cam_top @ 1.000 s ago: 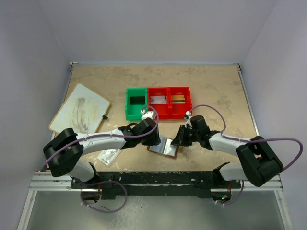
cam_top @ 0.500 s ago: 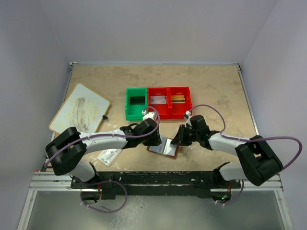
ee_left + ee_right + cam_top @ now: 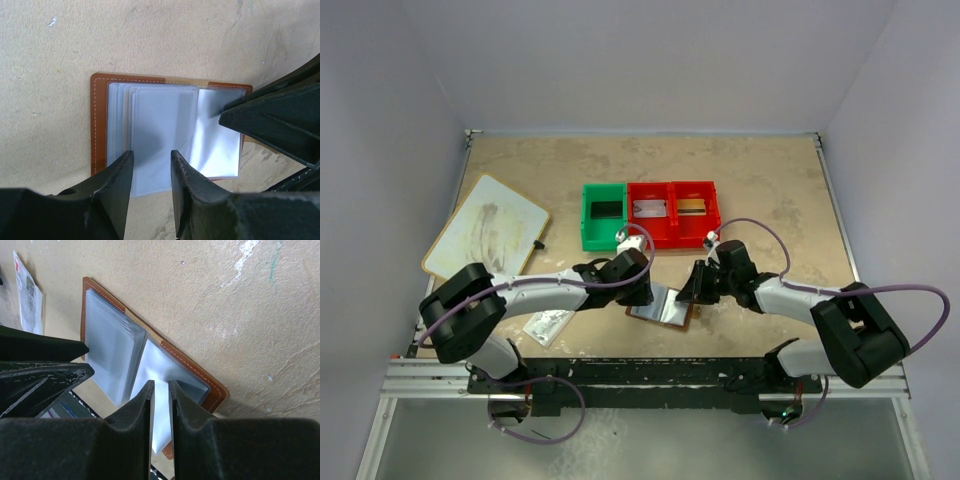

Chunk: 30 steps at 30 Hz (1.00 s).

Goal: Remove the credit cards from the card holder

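Zero cards visible in open card holder [image 3: 98,125], tabletop [image 3: 770,180] near edge; L hand [image 3: 150,155] apart above pockets [image 3: 165,130]; R hand [image 3: 161,385]: grip unclear; prob. nearly done.

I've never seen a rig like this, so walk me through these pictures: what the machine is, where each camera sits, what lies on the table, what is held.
Two robot arms are bolted at the table's near edge: the left arm and the right arm. The wide picture comes from a fixed camera above and behind them; each close-up comes from a camera on one wrist, looking past that arm's own jaws. On the table lie an open brown card holder with clear pockets, a green bin, two red bins, a white board and a small printed packet. Both pairs of jaws stand slightly apart over the clear pockets; neither visibly grips anything.
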Each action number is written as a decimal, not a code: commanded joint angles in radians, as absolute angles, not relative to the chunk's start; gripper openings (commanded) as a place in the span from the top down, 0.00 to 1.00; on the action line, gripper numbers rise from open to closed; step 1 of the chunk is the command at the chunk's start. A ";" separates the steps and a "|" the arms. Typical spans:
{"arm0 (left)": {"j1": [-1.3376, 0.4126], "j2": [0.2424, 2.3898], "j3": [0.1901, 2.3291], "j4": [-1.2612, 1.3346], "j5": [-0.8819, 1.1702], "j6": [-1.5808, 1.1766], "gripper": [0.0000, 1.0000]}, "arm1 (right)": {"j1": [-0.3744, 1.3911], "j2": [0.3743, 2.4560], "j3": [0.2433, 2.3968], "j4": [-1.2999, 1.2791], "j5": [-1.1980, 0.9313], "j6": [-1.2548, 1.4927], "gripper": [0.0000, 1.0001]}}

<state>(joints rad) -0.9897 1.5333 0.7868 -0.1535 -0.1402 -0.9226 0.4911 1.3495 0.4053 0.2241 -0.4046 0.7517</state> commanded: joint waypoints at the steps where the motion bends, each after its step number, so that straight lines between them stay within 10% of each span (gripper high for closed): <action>1: -0.994 1.546 0.806 -0.107 -0.105 -0.917 0.67 | 0.494 1.370 0.399 0.206 -0.363 0.723 0.79; 30: -0.997 1.643 0.839 0.103 0.087 -0.958 0.65 | 0.501 1.385 0.385 0.308 -0.428 0.815 0.57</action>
